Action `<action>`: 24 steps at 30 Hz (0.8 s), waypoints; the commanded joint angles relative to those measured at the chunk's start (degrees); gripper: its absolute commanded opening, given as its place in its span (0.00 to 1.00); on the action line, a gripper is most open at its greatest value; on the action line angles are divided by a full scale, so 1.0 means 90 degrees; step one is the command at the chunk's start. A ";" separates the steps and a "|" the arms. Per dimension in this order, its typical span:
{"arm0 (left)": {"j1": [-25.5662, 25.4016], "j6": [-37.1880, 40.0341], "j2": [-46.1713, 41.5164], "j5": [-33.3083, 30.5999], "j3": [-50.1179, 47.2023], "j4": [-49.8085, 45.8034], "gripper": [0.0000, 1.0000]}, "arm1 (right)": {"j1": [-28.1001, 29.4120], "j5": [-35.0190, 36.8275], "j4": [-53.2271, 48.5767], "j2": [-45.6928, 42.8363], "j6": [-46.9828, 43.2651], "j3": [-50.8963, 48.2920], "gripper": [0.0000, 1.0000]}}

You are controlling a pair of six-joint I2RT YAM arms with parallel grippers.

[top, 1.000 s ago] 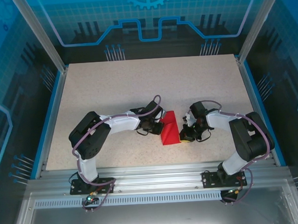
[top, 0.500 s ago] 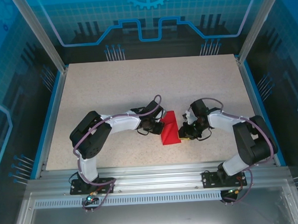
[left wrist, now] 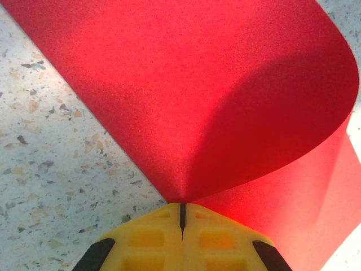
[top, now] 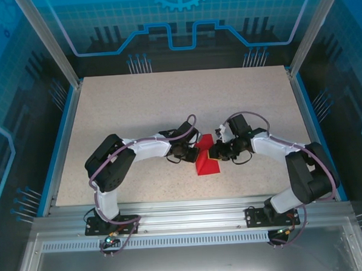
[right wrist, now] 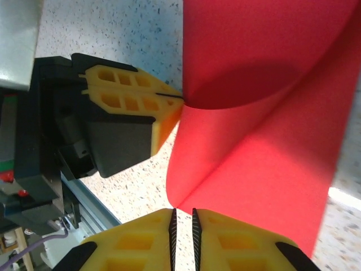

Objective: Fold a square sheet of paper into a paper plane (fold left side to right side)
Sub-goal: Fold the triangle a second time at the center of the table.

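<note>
The sheet of paper (top: 206, 161) lies near the middle of the table (top: 137, 107), towards the near edge, between the two grippers. It is bright red and partly folded. One layer lies flat on the table surface. A second layer arches over it in a loose, rounded curl that is not pressed into a crease.

Left gripper (left wrist: 181, 206): the yellow fingers (left wrist: 152, 231) are pressed together with only a hairline seam between them. The curled layer narrows to a point exactly at this seam, so the claw is clamped on the left edge of the sheet. The right wrist view shows the same fingertips meeting the paper at the spot where the curl starts.

Right gripper (right wrist: 182, 212): the fingers stand a narrow slit apart, and the pale table surface shows through the slit. The folded corner of the sheet ends just beyond the fingertips, in line with the slit. In the overhead view this gripper sits against the right side of the sheet, directly opposite the left gripper.
</note>
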 commanded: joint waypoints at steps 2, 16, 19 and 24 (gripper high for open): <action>0.0055 0.0018 0.0161 -0.0079 0.0166 -0.0016 0.00 | 0.0203 -0.0212 0.0512 0.0307 0.0307 0.0195 0.17; 0.0052 -0.0004 0.0161 -0.0303 0.0216 -0.0137 0.00 | 0.0255 -0.0081 0.0664 0.1027 0.0215 0.0490 0.15; 0.0056 -0.0022 0.0161 -0.0352 0.0225 -0.0153 0.00 | 0.0262 0.0016 0.0596 0.1094 0.0181 0.0483 0.15; 0.0051 -0.0023 0.0170 -0.0372 0.0261 -0.0157 0.00 | 0.0258 0.0121 0.0552 0.1195 0.0149 0.0500 0.14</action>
